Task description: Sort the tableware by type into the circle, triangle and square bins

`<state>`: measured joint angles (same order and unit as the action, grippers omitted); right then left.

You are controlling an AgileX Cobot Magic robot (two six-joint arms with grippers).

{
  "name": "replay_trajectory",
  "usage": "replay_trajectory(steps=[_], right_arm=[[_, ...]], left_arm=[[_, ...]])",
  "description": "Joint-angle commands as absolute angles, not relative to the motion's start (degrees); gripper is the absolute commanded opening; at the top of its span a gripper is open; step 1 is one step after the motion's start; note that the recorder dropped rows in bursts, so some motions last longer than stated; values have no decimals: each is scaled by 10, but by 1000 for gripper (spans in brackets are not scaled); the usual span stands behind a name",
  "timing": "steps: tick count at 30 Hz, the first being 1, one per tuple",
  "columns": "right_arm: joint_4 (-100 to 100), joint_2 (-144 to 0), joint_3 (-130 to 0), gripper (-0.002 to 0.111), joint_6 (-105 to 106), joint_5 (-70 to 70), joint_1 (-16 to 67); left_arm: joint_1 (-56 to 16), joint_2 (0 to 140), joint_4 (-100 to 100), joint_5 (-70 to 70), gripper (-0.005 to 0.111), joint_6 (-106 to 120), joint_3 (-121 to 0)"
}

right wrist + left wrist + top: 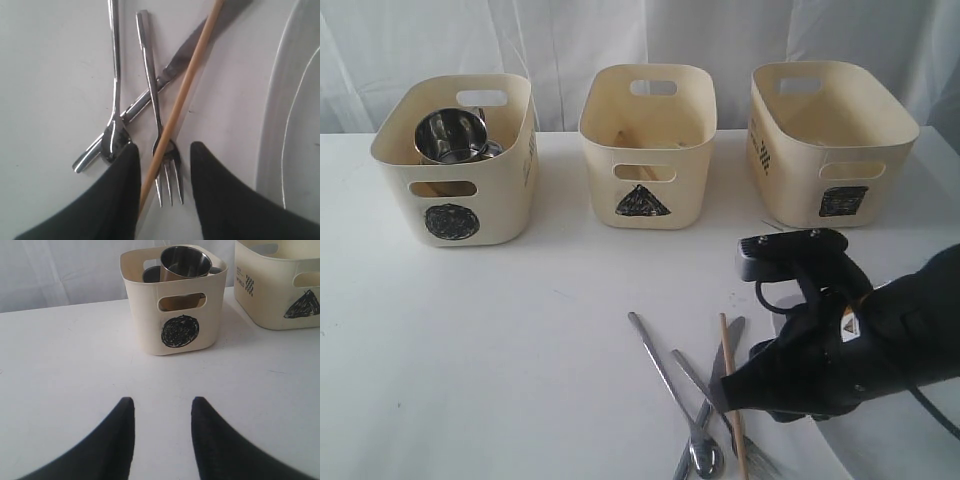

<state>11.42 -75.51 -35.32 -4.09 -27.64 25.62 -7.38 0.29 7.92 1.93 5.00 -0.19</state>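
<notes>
Right gripper (pixel 164 150) open, empty, straddling chopstick (pixel 185 95) and fork (pixel 152 100) in near cutlery pile, left of plate (pixel 277 115). Likely best: centre on chopstick alone, lower, pinch; avoid dragging fork. Left gripper (pixel 162 401) open, empty.

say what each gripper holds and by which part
Nothing is held: the right gripper stands open astride the chopstick and fork tines, the left gripper open, empty.

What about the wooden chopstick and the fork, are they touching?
Touching. The right wrist view shows the chopstick lying right across the neck of the fork, just above its prongs, with no gap between them.
</notes>
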Motion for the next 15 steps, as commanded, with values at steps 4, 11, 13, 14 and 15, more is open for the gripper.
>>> replay_trajectory(steps=[4,11,13,14,15], right_arm=[[83,-835,-416,33,-43,-297,257],[75,-898,-460,33,-43,-331,257],[75,-913,-466,33,-43,-337,257],[75,-921,-468,33,-43,-341,257],[75,-926,-471,33,-43,-343,257]], left_arm=[[-73,0,81,16,42,49,0],[-73,0,81,16,42,49,0],[-73,0,81,16,42,49,0],[-73,0,81,16,42,49,0],[-73,0,81,16,42,49,0]])
